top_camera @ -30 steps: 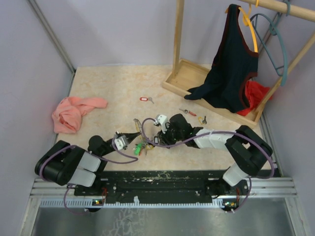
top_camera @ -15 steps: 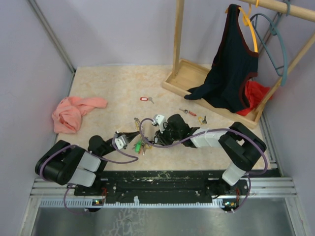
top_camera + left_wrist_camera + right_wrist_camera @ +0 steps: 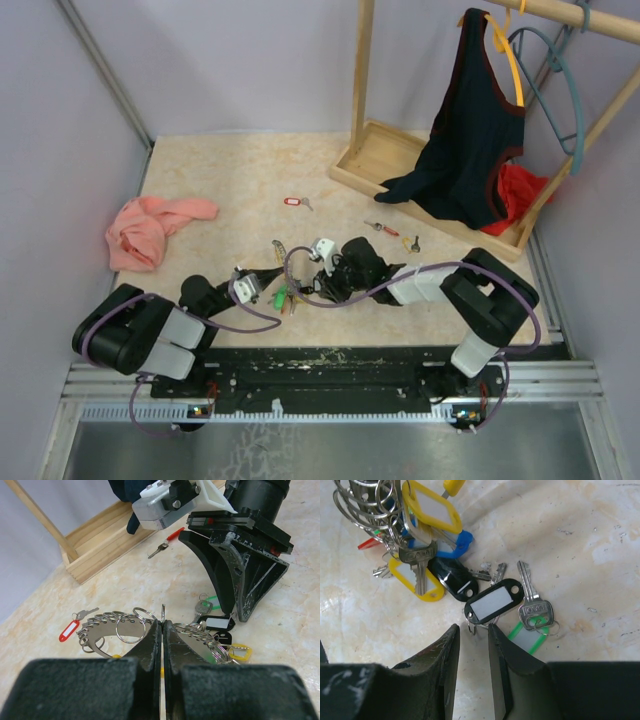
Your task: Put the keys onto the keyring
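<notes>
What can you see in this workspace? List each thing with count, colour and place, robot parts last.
keyring: one, silvery, holding multicoloured tagged keys, front centre
black-tagged key: one, beside green-tagged key
red-tagged key: one, mid-table
small keys: two, near rack
cloth: one, pink, left
rack: one, wooden, back right
vest: one, dark, hanging on orange hanger
teal hanger: one, on rail
garment: one, red, in rack base
left end effector: one, black, shut on keyring
right end effector: one, black, narrowly open above black-tagged key
</notes>
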### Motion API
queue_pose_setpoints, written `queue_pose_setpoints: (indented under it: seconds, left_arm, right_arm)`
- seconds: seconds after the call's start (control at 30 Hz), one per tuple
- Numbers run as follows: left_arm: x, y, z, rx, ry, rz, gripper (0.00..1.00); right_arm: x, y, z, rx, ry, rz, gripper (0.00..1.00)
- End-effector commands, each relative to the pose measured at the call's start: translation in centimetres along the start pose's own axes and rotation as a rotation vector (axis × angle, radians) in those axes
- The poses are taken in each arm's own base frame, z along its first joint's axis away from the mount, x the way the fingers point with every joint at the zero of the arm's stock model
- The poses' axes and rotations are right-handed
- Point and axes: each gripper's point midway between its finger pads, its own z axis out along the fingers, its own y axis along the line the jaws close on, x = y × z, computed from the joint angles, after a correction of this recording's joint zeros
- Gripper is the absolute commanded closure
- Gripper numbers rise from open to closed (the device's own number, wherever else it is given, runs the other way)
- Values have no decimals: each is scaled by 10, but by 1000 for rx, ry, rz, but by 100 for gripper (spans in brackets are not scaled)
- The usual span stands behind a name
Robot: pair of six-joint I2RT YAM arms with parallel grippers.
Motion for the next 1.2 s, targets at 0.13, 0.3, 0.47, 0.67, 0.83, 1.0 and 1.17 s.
queue_pose_setpoints:
  seconds: [0.13, 0.3, 0.47, 0.67, 0.83, 1.0, 1.17]
  left_arm:
    - [-43, 16, 0, -53, -155, 135, 100]
    - [-44, 16, 0, -53, -159, 137, 100]
    - [-45, 15, 0, -48, -162, 133, 100]
    - [-47, 13, 1, -30, -172, 128, 100]
    - [-49, 9, 1, -10, -178, 113, 100]
    - [-49, 5, 3, 23, -177, 95, 100]
    - [-48, 3, 6, 54, -164, 70, 100]
  right_arm:
    - [-9, 3, 2, 15, -71, -43, 70]
    - [-2, 1, 3, 38, -61, -58, 73]
    - [3, 0, 4, 58, -42, -80, 86]
    - [-16, 9, -9, 32, -67, -84, 100]
    - [-29, 12, -32, 39, -38, -104, 100]
    - [-29, 4, -53, 102, 51, -102, 100]
    - [-30, -28, -86, 345, 218, 17, 100]
